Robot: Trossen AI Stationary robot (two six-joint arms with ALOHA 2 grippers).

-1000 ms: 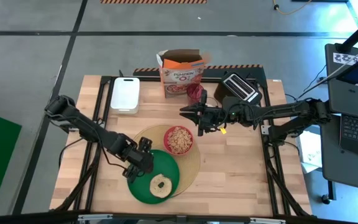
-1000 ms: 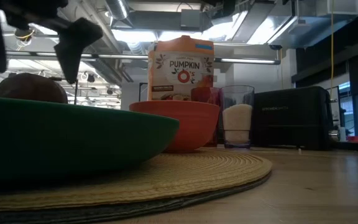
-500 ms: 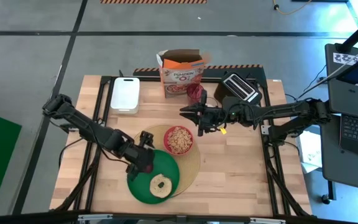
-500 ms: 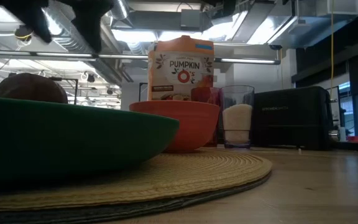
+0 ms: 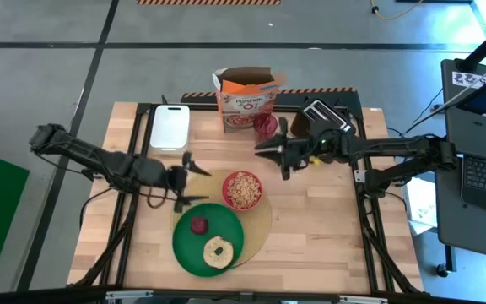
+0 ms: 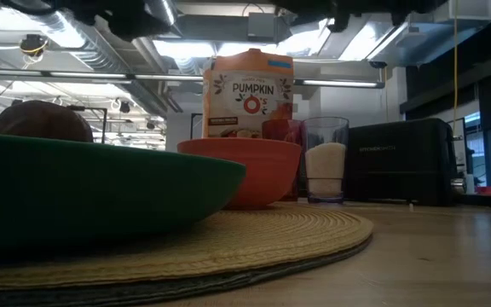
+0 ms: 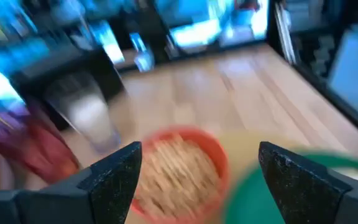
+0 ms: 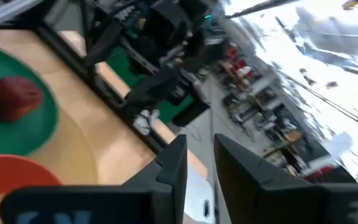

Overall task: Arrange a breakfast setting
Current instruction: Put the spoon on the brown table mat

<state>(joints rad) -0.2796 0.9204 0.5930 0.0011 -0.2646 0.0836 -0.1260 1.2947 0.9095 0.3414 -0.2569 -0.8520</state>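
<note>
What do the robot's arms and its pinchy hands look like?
Both arms are dark, almost black, built from thin straight links with chunky joints. The left gripper ends in two flat dark fingers with angled tips. The right gripper has the same two dark fingers, with something small and yellow near its wrist. No other markings show clearly.

fruit point(image 5: 198, 225) and bagel point(image 5: 218, 251) on plate point(image 5: 186, 250); bowl point(image 5: 243, 190) behind, on placemat point(image 5: 264, 221)
</note>
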